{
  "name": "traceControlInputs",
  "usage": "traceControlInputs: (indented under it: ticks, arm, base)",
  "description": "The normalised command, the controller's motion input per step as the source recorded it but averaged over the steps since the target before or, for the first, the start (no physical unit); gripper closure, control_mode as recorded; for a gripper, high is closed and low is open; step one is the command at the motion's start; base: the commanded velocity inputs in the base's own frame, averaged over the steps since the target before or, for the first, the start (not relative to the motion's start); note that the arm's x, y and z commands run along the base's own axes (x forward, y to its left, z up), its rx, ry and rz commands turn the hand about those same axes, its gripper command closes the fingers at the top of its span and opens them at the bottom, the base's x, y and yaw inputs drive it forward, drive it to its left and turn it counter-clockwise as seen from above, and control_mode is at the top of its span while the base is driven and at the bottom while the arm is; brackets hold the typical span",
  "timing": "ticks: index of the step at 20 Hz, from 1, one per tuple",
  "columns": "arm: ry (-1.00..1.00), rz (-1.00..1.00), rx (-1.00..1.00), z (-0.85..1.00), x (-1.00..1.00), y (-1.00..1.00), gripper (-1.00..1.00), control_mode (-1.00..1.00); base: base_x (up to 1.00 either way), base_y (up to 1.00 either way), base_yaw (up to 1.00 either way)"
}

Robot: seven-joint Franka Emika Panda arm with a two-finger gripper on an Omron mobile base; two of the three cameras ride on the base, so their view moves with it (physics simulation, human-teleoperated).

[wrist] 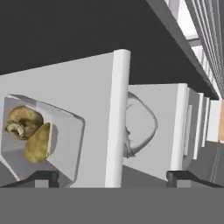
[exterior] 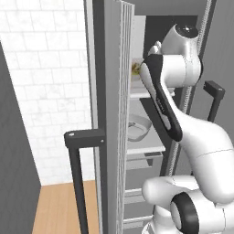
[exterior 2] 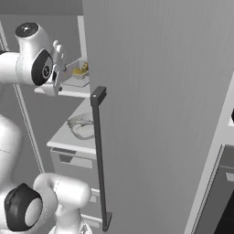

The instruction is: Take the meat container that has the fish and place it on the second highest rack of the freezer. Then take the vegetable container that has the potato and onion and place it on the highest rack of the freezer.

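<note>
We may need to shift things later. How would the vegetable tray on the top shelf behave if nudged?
The tray looks rigid and flat-bottomed, so it would likely slide on the smooth shelf rather than tip. The potato and onion lie loose inside and are roundish, so they would probably roll about.

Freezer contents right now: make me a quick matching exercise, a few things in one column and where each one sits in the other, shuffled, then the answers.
Things
1. vegetable container
2. meat container
3. pincer
4. door handle

Places
A. lower shelf of the freezer
B. on the open door's face
C. upper shelf
D. open, in front of the shelves, holding nothing

Pairs: 1-C, 2-A, 3-D, 4-B
</note>
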Motion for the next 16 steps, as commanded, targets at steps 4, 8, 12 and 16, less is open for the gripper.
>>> traceControlInputs:
  ticks: [4,8,12,16]
  arm:
    - [-0.13,-0.03,0.0,0.0,-1.0,-0.03,-1.0,-1.0]
    - [0.0,-0.06,0.02,-0.13,-1.0,-0.14,-1.0,-1.0]
    - [0.0,-0.07,0.0,-0.42,-1.0,-0.08,-1.0,-1.0]
    - [0.07,-0.09,0.0,-0.55,-1.0,-0.03,-1.0,-1.0]
  base:
    - [0.0,0.0,0.0]
    - [0.0,0.0,0.0]
    - [0.0,0.0,0.0]
    - [0.0,0.0,0.0]
